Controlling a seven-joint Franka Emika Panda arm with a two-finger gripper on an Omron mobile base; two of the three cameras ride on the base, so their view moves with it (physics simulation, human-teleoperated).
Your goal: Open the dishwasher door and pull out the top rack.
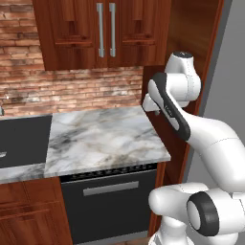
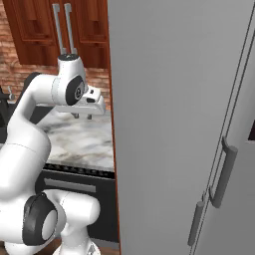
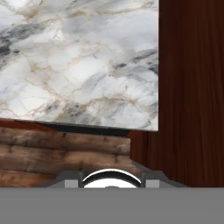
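Hanging above the marble countertop [image 1: 103, 139] near its right end, the gripper [image 2: 82, 115] pointed down at the stone, its short fingertips standing apart with nothing between them. In the left base view the gripper [image 1: 152, 109] sat just beside the tall reddish-brown side panel [image 1: 189, 43], partly hidden behind the white forearm. The dishwasher door [image 1: 107, 206] stood shut below the counter edge, its black face upright, the grey bar handle [image 1: 111, 188] running level across its upper part and the thin vented strip [image 1: 109, 172] directly under the marble lip. From the right base view the door [image 2: 64, 196] showed as a dark band behind the arm's lower joints, with its handle [image 2: 69, 186] partly in sight. The hand view looked down on the marble [image 3: 78, 61], with the wooden panel [image 3: 190, 87] along one side. Wooden upper cabinets [image 1: 103, 31] with two vertical bar pulls hung above a brick backsplash [image 1: 72, 88]. A large grey refrigerator [image 2: 179, 124] rose just beside the side panel.
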